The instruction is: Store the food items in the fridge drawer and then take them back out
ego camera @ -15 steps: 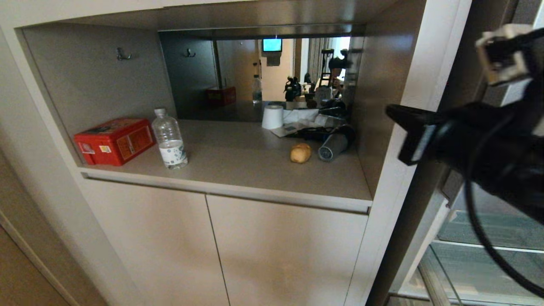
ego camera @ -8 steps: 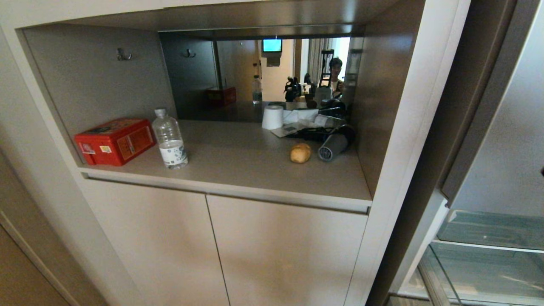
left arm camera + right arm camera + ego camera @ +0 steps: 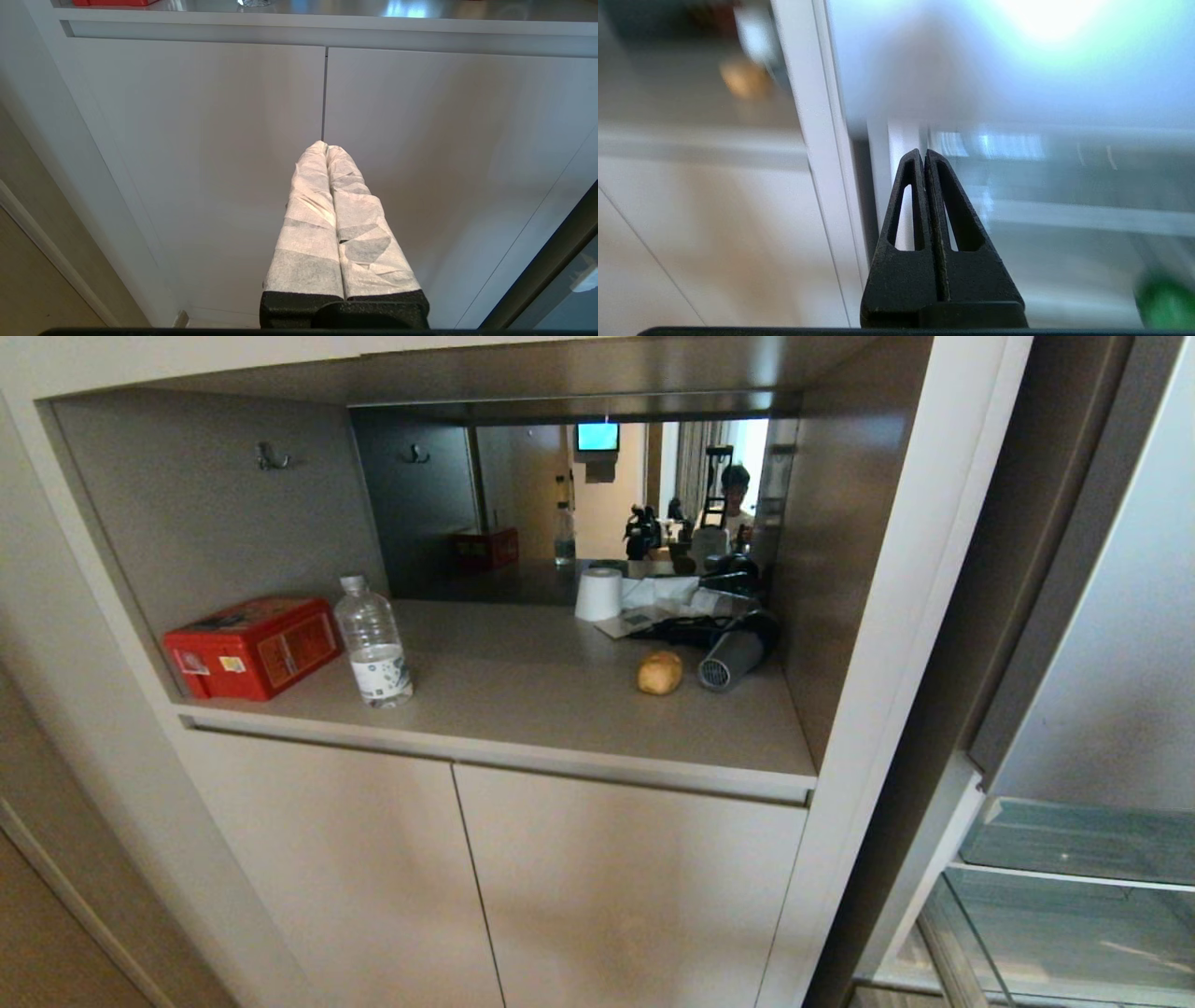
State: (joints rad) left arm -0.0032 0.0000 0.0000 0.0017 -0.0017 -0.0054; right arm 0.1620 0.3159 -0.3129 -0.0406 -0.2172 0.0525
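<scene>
left gripper (image 3: 326, 145): white-wrapped fingers pressed together, holding nothing, facing beige cabinet doors (image 3: 210, 154) | right gripper (image 3: 924, 154): black fingers squeezed together, holding nothing | round tan-brown potato (image 3: 660, 672): on the shelf, well apart from both | see-through plastic fridge drawer (image 3: 1064, 219): just past right gripper's tips | blurry green pepper (image 3: 1164, 298): off beside right gripper's base

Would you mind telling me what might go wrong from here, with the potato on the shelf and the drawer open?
1. The potato lies right beside the hair dryer and its cables; reaching for it may snag or push them.
2. The potato is rounded and may roll on the shelf if nudged.
3. The right gripper, shut, is near the cabinet post beside the open drawer; a swing may clip either.
</scene>
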